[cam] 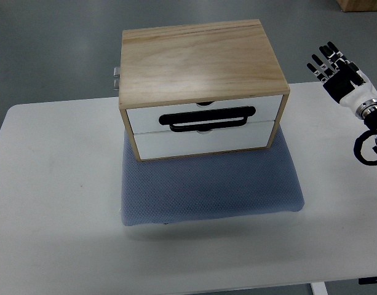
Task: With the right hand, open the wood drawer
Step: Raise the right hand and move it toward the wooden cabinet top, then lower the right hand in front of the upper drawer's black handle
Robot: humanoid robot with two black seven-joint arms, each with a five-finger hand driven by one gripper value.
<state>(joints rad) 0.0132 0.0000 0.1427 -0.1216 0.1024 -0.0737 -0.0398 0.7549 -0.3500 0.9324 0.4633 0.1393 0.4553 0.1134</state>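
A light wooden drawer box (200, 61) stands on a blue-grey mat (213, 184) in the middle of the white table (53, 203). It has two white drawer fronts, the upper one (142, 118) and the lower one (176, 142), both pushed in. A black loop handle (208, 118) lies across the seam between them. My right hand (331, 66) hovers at the right edge, to the right of the box and well apart from it, fingers spread and holding nothing. The left arm is out of sight.
A small metal fitting (116, 77) sticks out from the box's left rear side. Black cable loops (368, 147) hang by my right wrist. A cardboard box corner (360, 5) shows on the floor at top right.
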